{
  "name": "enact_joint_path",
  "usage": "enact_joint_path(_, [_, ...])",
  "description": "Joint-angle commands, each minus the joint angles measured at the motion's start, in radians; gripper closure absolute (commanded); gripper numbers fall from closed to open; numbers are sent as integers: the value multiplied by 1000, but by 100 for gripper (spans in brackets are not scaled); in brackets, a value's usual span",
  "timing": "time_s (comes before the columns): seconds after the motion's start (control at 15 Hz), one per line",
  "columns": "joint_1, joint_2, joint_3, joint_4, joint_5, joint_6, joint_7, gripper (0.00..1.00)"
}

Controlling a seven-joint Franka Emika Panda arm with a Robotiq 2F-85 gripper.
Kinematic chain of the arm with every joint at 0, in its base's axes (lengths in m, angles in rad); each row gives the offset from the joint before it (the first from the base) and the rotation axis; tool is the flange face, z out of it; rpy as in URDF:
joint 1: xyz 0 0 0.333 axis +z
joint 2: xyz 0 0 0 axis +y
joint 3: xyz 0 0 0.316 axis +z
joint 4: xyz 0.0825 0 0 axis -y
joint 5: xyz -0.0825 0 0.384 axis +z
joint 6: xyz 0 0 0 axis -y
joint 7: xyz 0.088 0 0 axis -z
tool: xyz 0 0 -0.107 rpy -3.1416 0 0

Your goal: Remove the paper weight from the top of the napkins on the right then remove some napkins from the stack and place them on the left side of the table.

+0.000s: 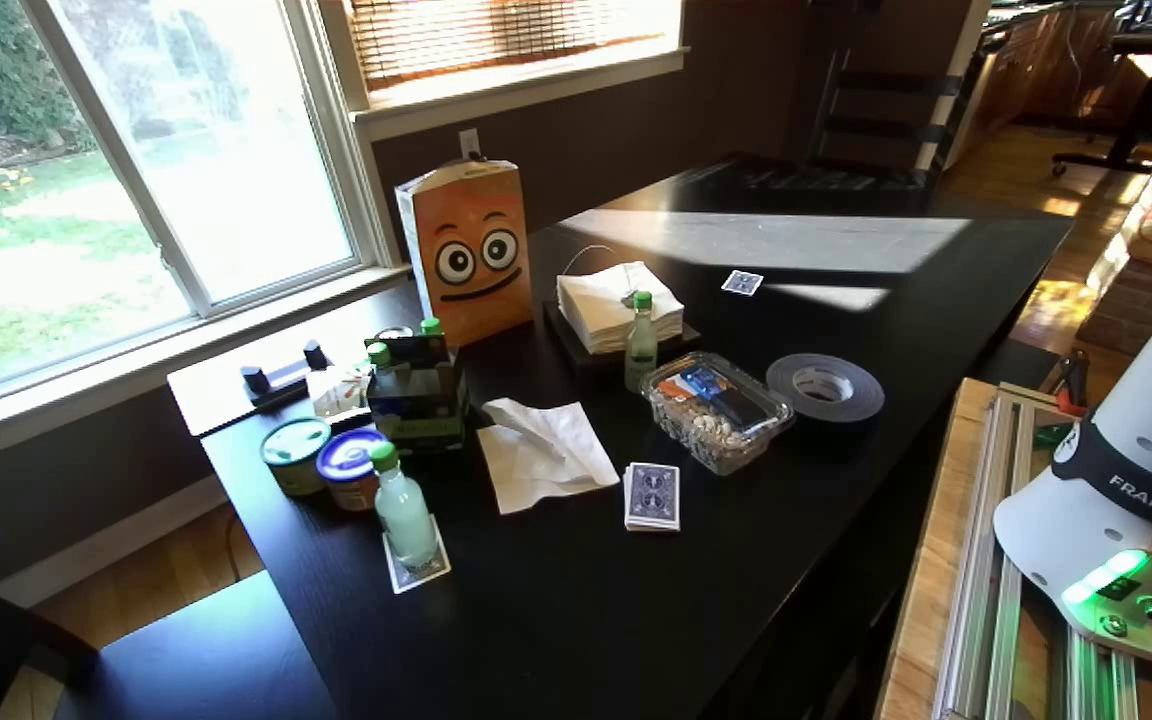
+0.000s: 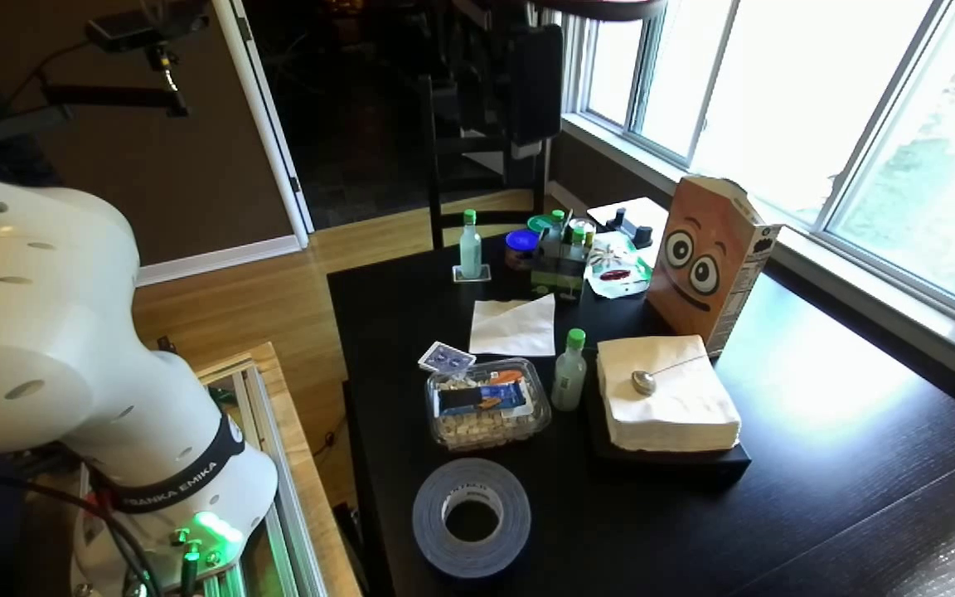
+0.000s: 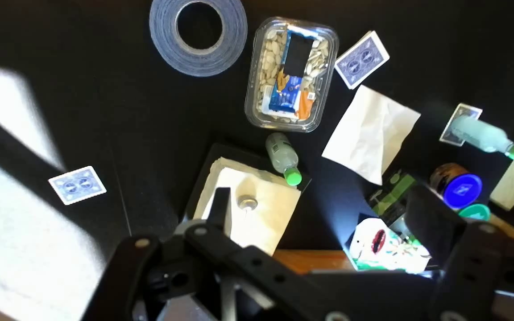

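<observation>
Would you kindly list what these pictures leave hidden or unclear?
Paper weight, in an exterior view: partly behind a green bottle cap.
Orange box, wrist view: mostly behind the gripper.
Arm, both exterior views: cut off by picture edge.
Blue packet, wrist view: print too small.

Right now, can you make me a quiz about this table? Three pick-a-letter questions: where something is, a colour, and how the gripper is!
1. Where is the paper weight?
A. Inside the tape roll
B. On top of the napkins
C. On the chair

2. What colour is the cap of the bottle beside the napkins?
A. Green
B. Red
C. Purple

3. How is the gripper?
A. Shut on the bottle
B. Shut on nothing
C. Open, holding nothing

1 B: an exterior view shows it lying there.
2 A: it looks green in all three views.
3 C: in the wrist view its jaws stand wide apart, with nothing gripped between them.
</observation>
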Motion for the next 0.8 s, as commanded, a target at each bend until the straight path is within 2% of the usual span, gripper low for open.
enact_joint_path(0.0, [-34, 162, 103, 70, -16, 69, 187, 0])
enact_joint_path(0.13, [-45, 257, 154, 86, -52, 111, 286, 0])
enact_joint_path(0.27, [-34, 351, 168, 110, -73, 120, 307, 0])
enact_joint_path(0.4, [-15, 443, 138, 146, -48, 105, 220, 0])
enact_joint_path(0.53, [-29, 516, 108, 175, -60, 116, 161, 0])
enact_joint_path(0.73, [-35, 591, 103, 198, -110, 174, 217, 0])
